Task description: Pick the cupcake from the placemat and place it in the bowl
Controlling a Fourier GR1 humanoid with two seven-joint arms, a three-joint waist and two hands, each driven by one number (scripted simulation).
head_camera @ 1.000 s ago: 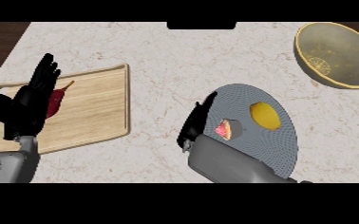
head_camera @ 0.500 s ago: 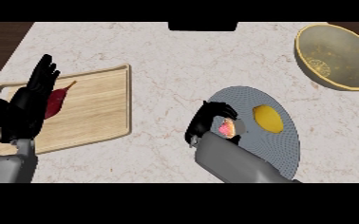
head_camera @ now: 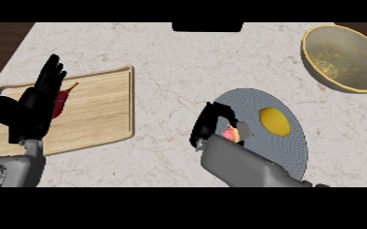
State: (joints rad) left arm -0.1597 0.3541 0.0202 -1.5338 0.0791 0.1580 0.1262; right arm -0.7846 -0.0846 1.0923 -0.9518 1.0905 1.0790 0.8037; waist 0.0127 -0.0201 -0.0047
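A pink cupcake point(head_camera: 230, 133) sits at the left edge of the round grey placemat point(head_camera: 287, 143), partly hidden by my right hand point(head_camera: 213, 123), whose fingers curl round it. A yellow round item point(head_camera: 274, 121) lies on the placemat just right of the hand. The yellow bowl point(head_camera: 319, 58) stands at the far right of the counter, well away from the hand. My left hand point(head_camera: 39, 102) rests open, fingers up, at the left over the wooden cutting board point(head_camera: 100, 111).
A dark red pepper point(head_camera: 61, 102) lies on the cutting board, partly behind the left hand. A dark object point(head_camera: 207, 27) sits at the counter's far edge in the middle. The marble counter ends at dark wood at the upper left.
The right hand's fingers have curled in round the cupcake, hiding more of it. The left hand has stayed in place.
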